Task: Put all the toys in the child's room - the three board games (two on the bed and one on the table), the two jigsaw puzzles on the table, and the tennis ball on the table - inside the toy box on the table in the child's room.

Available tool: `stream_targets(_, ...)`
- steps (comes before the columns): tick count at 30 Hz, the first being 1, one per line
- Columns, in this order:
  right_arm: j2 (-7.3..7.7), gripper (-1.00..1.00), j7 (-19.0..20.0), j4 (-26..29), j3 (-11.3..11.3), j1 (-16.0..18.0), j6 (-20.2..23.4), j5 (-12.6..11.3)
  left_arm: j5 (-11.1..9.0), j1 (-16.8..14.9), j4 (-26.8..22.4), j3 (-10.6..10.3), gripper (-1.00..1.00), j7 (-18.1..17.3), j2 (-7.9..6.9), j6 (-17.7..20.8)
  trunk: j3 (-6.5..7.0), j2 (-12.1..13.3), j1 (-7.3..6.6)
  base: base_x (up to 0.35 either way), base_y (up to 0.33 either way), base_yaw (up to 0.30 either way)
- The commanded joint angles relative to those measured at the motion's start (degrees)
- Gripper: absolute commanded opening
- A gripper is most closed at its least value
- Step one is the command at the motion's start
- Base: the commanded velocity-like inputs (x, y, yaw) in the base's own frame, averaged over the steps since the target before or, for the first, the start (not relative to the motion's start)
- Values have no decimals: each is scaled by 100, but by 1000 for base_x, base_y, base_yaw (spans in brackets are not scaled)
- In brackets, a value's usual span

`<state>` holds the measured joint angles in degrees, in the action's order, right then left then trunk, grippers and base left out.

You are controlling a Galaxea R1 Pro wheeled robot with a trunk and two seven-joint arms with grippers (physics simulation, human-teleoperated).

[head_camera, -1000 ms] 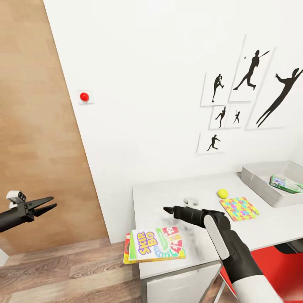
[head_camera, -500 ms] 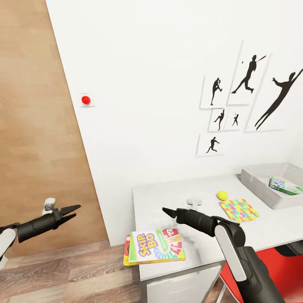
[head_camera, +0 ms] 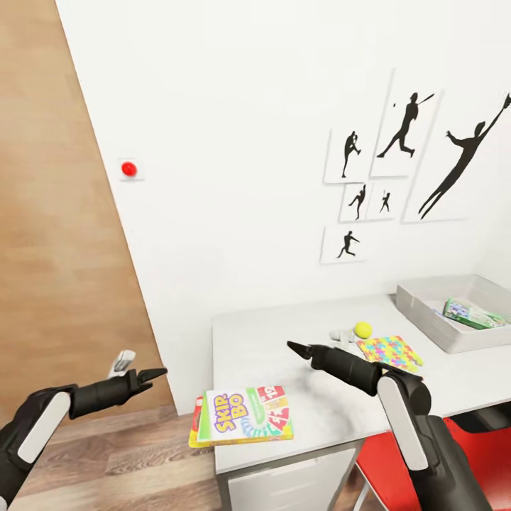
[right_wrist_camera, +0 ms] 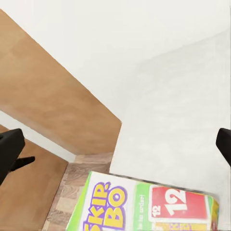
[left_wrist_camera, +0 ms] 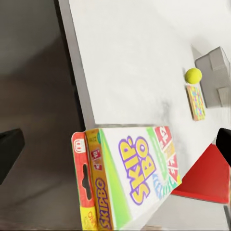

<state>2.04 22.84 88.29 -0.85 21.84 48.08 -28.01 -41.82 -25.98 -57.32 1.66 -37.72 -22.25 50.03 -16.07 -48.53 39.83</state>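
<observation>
I count one flat green box already in the toy box point(head_camera: 426, 312) at the right edge of the frame. Still out on the table point(head_camera: 284, 333): the ball point(head_camera: 363, 329) and a puzzle point(head_camera: 389, 352) right of centre, and two stacked games point(head_camera: 245, 423) overhanging the lower-centre edge. The top one reads "SKIP-BO" with a "12" card. My left gripper point(head_camera: 150, 374), lower left, looks open and empty; my right gripper point(head_camera: 297, 348), centre, looks open and empty.
</observation>
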Motion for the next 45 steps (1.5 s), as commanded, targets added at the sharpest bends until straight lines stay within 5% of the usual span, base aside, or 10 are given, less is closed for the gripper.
stream_targets(1, -1, 100, 120, 2, -67, 5, 30, 11, 0, -5, -1, 11, 100, -18, -1, 91, -8, -6, 1, 0, -233, 0)
stream_targets(9, -10, 100, 985, 3, -316, 5, 34, 23, 3, -10, 42, 35, 100, -10, -30, 474, -8, -6, 1, 0, -58, 0)
stream_targets(17, -9, 100, 1043, 3, -383, 5, 51, 15, -2, -26, 62, 63, 100, -36, -56, 878, -8, -6, 1, 0, -2, 0)
stream_targets(22, -5, 100, 1046, 3, -401, 5, 53, 15, -3, -30, 71, 383, 100, -34, -60, 956, -8, -6, 1, 0, 0, 0)
stream_targets(32, -14, 100, 1176, 10, -398, 5, 29, -16, 17, -30, 651, 558, 100, 33, -15, 951, -187, -407, 221, 0, 0, 0)
stream_targets(36, -6, 100, 1724, 12, -417, 5, 45, -52, 29, -30, 774, 557, 100, 49, 2, 942, -259, -567, 308, 0, 0, 0)
stream_targets(43, -6, 100, 3884, 11, -824, 5, 533, -65, 34, -30, 821, 540, 100, 95, 19, 939, -385, -848, 462, 0, 0, 0)
stream_targets(45, -4, 100, 3970, 8, -840, 5, 561, -65, 37, -30, 820, 539, 100, 96, 19, 939, -421, -928, 506, 0, 0, 0)
